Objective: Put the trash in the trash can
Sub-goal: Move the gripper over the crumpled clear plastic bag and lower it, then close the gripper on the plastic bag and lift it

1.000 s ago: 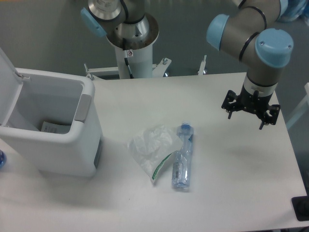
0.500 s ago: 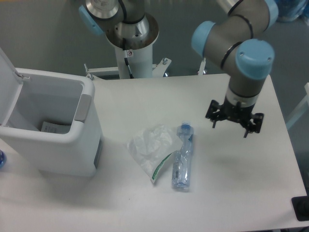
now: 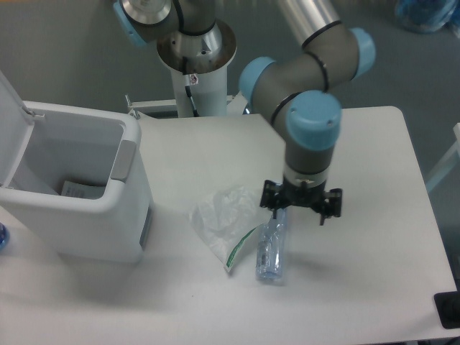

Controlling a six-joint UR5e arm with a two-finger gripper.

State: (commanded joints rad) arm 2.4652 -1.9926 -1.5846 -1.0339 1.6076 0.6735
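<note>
While the arm reaches down over the middle of the white counter [image 3: 359, 287], its gripper [image 3: 301, 206] hangs directly above the cap end of the water bottle [image 3: 270, 248], hiding the cap. The dark fingers stand spread apart, one at each side of the black gripper body, and nothing is held between them. The fingertips do not touch the bottle.

The clear water bottle lies on its side on the counter, its length running from under the gripper toward the near edge, with a label showing through the plastic near its lower half. Just beside it on the left, and touching or overlapping its side, lies the crinkled clear plastic wrapper [image 3: 224, 219], spread flat, with its green edge stripe along the side nearest the bottle.

Well apart from both, at the left end of the counter, stands the white trash can [image 3: 86, 215]. Its hinged lid [image 3: 13, 122] is swung up and back, leaving the mouth open, and a scrap of paper [image 3: 79, 190] lies at the bottom inside. A grey panel [image 3: 124, 159] sits on the can's right wall near the rim, facing the wrapper and the bottle. Behind the counter rises the arm's round mounting pedestal [image 3: 198, 65], white below and metal above.
</note>
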